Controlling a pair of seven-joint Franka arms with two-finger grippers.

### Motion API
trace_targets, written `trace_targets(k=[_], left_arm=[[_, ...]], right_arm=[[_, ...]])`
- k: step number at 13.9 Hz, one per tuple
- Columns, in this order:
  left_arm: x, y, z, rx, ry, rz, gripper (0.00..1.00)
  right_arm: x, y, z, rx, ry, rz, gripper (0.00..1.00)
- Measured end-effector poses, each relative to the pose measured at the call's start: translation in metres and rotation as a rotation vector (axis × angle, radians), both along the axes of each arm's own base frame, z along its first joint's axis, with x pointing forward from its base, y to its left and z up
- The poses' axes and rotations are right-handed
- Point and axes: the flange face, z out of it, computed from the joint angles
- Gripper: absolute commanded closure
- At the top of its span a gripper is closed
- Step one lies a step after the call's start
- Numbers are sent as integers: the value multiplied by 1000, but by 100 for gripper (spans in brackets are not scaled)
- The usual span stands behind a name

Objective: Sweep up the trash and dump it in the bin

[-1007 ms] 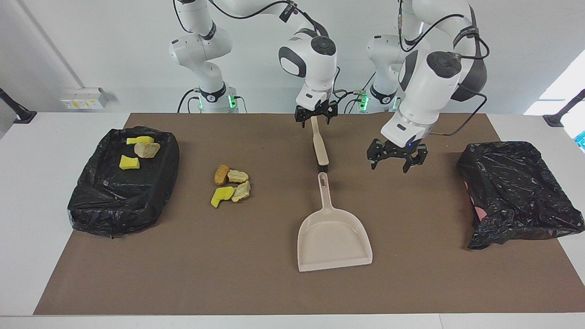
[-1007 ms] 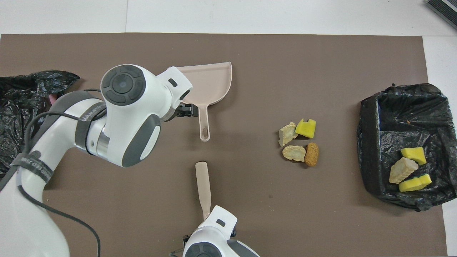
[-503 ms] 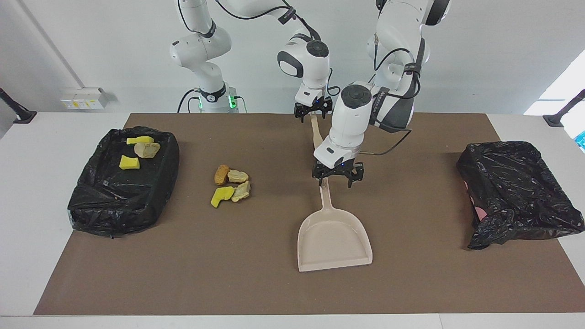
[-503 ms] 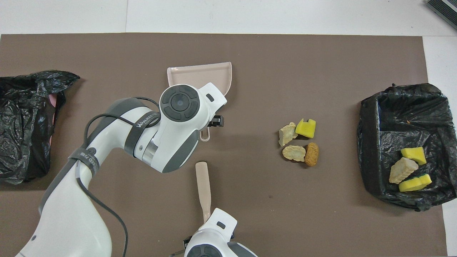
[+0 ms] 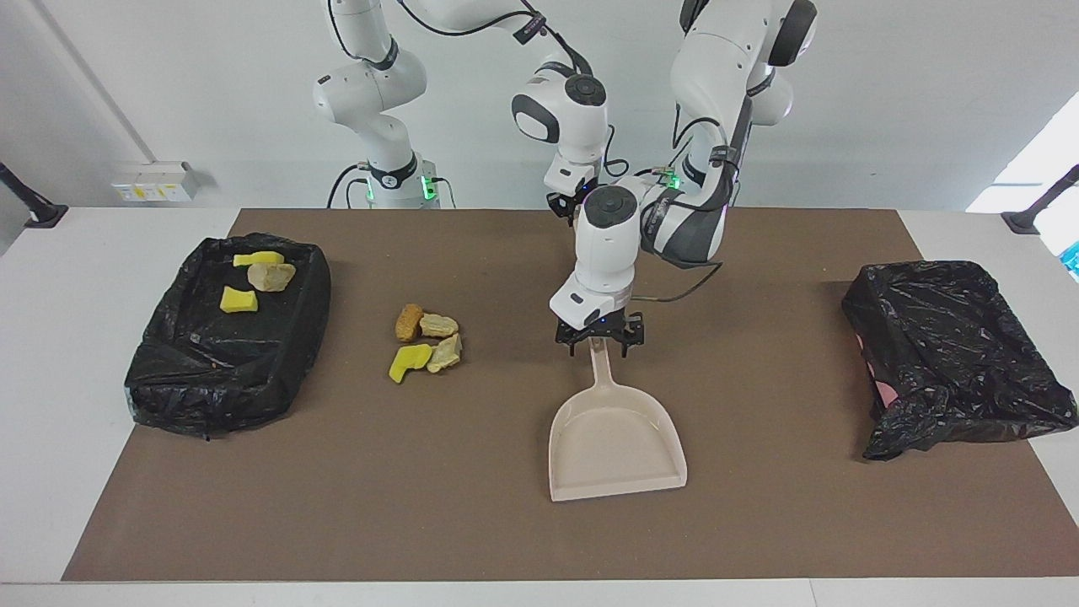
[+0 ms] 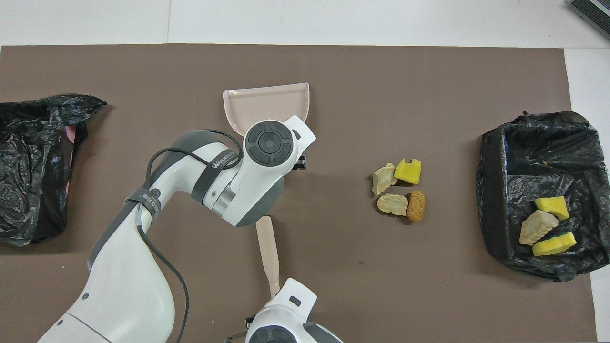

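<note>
Trash (image 5: 426, 341): four chunks are lying on the brown mat (image 5: 337, 506), unmoved, between the dustpan (image 5: 615, 438) and the lined bin (image 5: 228, 333) at the right arm's end; three more pieces (image 5: 253, 274) are sitting inside that bin. You are now seeing the left gripper (image 5: 599, 337) down at the dustpan's handle end, having moved over from just beside it; its fingers are straddling the handle, and you cannot tell whether they are gripping yet. The right gripper (image 6: 276, 297) is clamping fully on the brush (image 6: 268, 247) handle, whose free end has swung slightly since a second ago.
</note>
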Motion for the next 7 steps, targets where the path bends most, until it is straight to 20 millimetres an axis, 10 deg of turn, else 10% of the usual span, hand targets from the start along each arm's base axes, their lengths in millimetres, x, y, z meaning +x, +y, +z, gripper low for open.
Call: trace_targets(k=[3, 7], left_arm=[[3, 2, 3, 26, -27, -19, 100], [6, 4, 5, 36, -38, -24, 100]], right_arm=[[20, -28, 27, -40, -4, -31, 100], [65, -114, 78, -125, 9, -52, 100]])
